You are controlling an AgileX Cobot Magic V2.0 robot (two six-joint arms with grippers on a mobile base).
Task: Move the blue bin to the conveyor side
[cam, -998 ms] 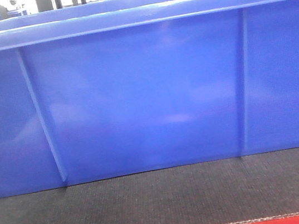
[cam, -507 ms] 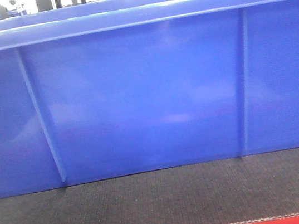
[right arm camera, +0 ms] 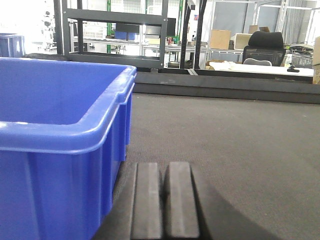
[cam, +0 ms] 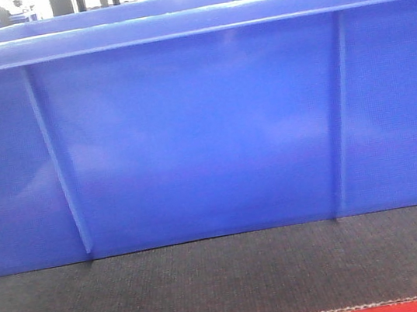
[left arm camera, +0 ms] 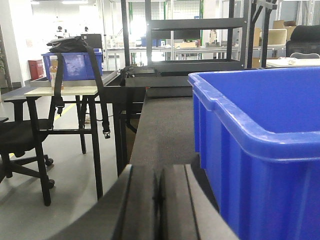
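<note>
I see the blue bin (cam: 205, 133) sitting on the conveyor (cam: 227, 279), its wall near the belt's red edge. My left fingers (left arm camera: 172, 200) are pressed together beside the bin; my right fingers (right arm camera: 147, 200) are too, holding nothing.

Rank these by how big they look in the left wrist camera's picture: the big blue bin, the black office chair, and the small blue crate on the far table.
1. blue bin, though nearness inflates it
2. black office chair, partly cut off
3. small blue crate, far away
</note>
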